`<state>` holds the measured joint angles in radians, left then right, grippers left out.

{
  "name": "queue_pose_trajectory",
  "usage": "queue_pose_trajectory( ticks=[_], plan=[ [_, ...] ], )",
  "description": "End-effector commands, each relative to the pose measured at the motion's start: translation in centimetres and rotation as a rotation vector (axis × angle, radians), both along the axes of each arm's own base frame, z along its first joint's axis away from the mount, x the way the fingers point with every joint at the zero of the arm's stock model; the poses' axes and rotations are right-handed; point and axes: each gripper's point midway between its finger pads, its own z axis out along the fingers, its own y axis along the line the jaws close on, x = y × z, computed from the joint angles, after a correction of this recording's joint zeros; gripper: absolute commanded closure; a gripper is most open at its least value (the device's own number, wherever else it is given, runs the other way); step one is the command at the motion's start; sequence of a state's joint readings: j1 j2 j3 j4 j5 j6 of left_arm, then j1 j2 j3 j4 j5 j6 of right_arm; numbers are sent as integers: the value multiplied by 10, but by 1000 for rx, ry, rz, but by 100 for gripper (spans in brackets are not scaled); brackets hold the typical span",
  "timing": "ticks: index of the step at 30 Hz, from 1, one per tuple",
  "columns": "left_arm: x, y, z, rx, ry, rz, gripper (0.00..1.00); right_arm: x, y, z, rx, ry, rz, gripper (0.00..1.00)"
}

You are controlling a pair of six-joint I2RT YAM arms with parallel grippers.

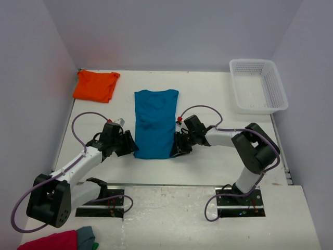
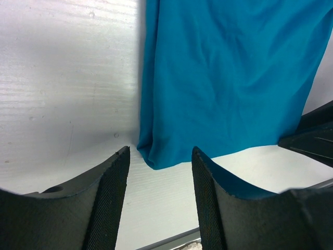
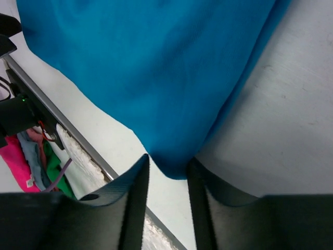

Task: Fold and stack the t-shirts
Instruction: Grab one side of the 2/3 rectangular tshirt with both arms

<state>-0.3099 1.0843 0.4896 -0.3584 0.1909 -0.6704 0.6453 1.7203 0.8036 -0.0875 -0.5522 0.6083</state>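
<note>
On the worktop [image 1: 208,99] the teal tee [image 1: 154,125] is laid flat, long axis running near-to-far; left jaws are seen spread just short of its near-left corner, right jaws spread astride the near-right corner.

You have a white mesh basket [image 1: 260,108] standing upright at the far right corner of the table [image 1: 218,88]. At the near left, on the front ledge, a crimson-pink cloth [image 1: 52,241] lies bunched, with a grey cloth [image 1: 86,237] touching its right side. The right wrist view shows a green cloth [image 3: 52,169] in that same heap
</note>
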Motion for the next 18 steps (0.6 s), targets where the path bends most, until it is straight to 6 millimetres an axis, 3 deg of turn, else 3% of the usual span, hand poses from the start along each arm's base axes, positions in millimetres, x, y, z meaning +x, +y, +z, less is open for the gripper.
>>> queue_pose_trajectory(
  ticks=[1, 7, 11, 18],
  plan=[
    [-7, 0, -2, -13, 11, 0, 47, -8, -13, -32, -92, 31, -27, 67],
    [-11, 2, -3, -13, 27, 13, 47, -9, -18, -36, -108, 33, -51, 91],
    [-14, 2, -6, -13, 45, 20, 47, -10, -19, -37, -120, 35, -57, 99],
    [-21, 0, -19, -31, 85, 18, 47, -6, -17, -32, -117, 21, -57, 100]
  ],
)
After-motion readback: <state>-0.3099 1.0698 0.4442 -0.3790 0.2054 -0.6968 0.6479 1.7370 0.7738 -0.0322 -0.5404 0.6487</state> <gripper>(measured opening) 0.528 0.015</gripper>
